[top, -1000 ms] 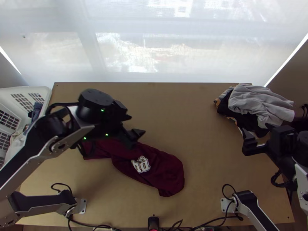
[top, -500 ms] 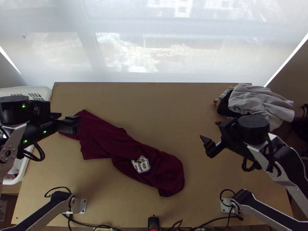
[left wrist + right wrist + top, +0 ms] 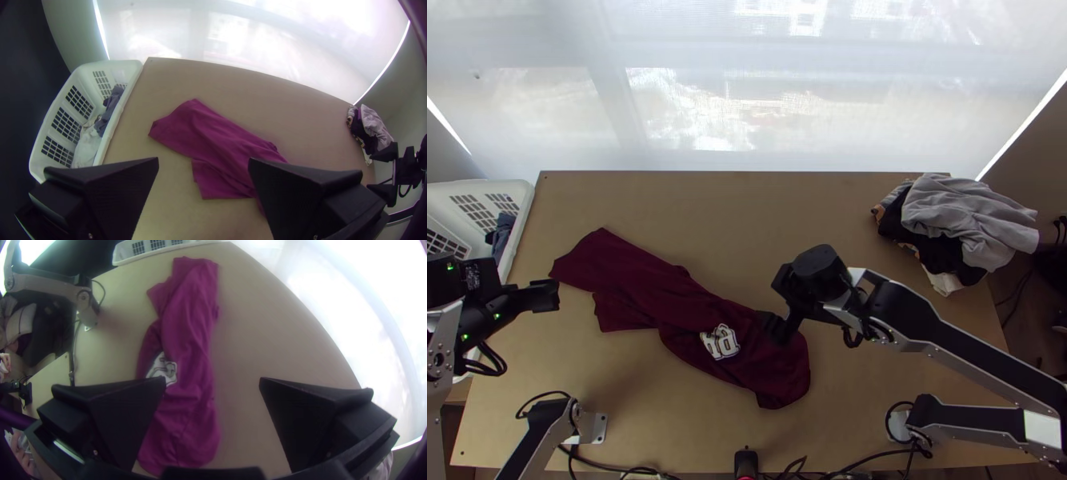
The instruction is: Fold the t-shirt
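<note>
The dark red t-shirt [image 3: 667, 296] lies bunched lengthwise, running diagonally from upper left to lower right in the top view, its white print [image 3: 721, 342] facing up. The left gripper [image 3: 547, 296] is just left of the shirt's upper-left end, beside the basket; in the left wrist view the left gripper [image 3: 203, 159] stands open, the shirt [image 3: 222, 146] beyond its fingers. Over the shirt's lower-right part is the right gripper [image 3: 777, 326]. In the right wrist view the right gripper [image 3: 212, 378] is open with nothing held, one finger overlapping the shirt [image 3: 187, 346] in the picture.
A white basket [image 3: 129, 95] with clothes in it stands at the table's left side. A pile of grey and black clothes [image 3: 963, 212] lies at the far right corner. Bare tabletop [image 3: 787, 224] extends beyond the shirt, and cables run along the near edge.
The left gripper has moved left from over the shirt to its left end. The right gripper has crossed leftward from near the clothes pile to over the shirt. The shirt has kept its place.
</note>
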Tool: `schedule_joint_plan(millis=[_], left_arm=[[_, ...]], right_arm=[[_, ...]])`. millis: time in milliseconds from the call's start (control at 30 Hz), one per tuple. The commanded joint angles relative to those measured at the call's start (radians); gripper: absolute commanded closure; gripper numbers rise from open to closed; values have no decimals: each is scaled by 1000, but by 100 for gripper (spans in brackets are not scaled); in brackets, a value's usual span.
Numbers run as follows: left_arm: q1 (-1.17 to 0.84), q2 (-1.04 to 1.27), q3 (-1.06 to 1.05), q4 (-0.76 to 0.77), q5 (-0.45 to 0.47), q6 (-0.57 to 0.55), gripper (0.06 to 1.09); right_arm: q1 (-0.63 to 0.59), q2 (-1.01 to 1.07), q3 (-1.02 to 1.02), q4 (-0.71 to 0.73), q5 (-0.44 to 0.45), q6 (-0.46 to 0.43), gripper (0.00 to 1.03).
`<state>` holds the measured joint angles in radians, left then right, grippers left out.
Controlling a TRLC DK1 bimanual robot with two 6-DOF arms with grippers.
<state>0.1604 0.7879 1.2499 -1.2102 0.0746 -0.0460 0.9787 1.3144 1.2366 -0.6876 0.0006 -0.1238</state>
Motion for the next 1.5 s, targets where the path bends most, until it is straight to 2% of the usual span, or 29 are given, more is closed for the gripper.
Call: schedule_joint_plan(millis=[0, 533, 733, 800, 1300, 1400, 1467], left_arm=[[57, -55, -83, -15, 1, -3, 11], [163, -180, -234, -40, -4, 49, 11], [174, -179, -244, -37, -2, 49, 11], [176, -182, -251, -37, -2, 49, 11], [176, -153, -264, -17, -1, 49, 11], [174, -147, -259, -14, -1, 49, 11], [174, -144, -257, -11, 1, 49, 11]], right_arm=[[167, 184, 98, 33, -42, -14, 6], [302, 554, 291, 100, -149, -16, 10], [299, 684, 350, 119, -157, -19, 10], [298, 717, 366, 122, -163, -19, 16], [221, 890, 483, 128, -165, -39, 16], [218, 905, 494, 128, -165, -43, 29], [216, 913, 497, 128, -165, -62, 43]])
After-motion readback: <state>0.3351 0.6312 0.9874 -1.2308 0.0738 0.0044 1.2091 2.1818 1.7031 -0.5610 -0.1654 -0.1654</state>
